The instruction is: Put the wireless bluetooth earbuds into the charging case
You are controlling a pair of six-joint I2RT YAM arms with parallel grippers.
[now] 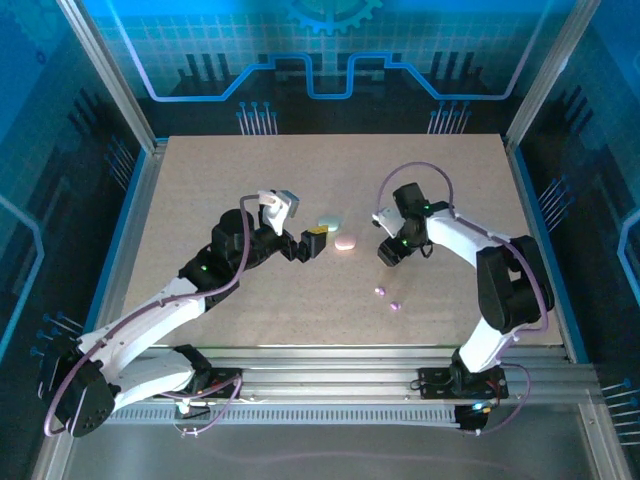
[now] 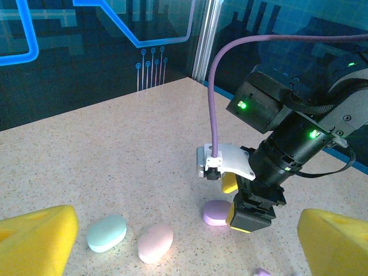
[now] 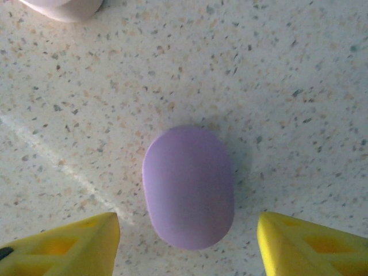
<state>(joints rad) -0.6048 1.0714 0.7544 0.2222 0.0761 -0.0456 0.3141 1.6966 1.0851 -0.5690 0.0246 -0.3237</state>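
Earbuds: two tiny lilac bead-like plastic earbuds (image 1: 379,291) lie loose on the speckled beige tabletop (image 1: 220,180). They are close together, nearer the arm bases than the right gripper and apart from it.
Cases: the smooth lilac oval pebble-shaped case (image 3: 188,187) lies flat and looks closed. A pink oval case (image 2: 155,242) and a mint oval case (image 2: 106,232) sit side by side to its left in the top view.
Right gripper: right gripper (image 3: 187,230) points down over the lilac case. Its jaws are apart, with a yellow wedge fingertip (image 3: 69,244) on each side and bare table showing between pad and case. Nothing is held.
Left gripper: left gripper (image 2: 184,253) is spread wide and empty, high over the table, facing the three cases.
Handling, earbuds (judgement): very light, hard and glossy. They will likely roll or squirt out from under a pad, and are small enough to be lost between the fingers.
Hold point (judgement): pinch across the widest part of the body, pads centred and low to the table, closing slowly.
Handling, case (judgement): rigid, with a slick rounded shell. Grip across the short axis at mid-height, or it may skate on the tabletop.
Status (judgement): no earbud seated yet, and the case lid needs opening first.
Risk: a descending finger could knock the beads away.
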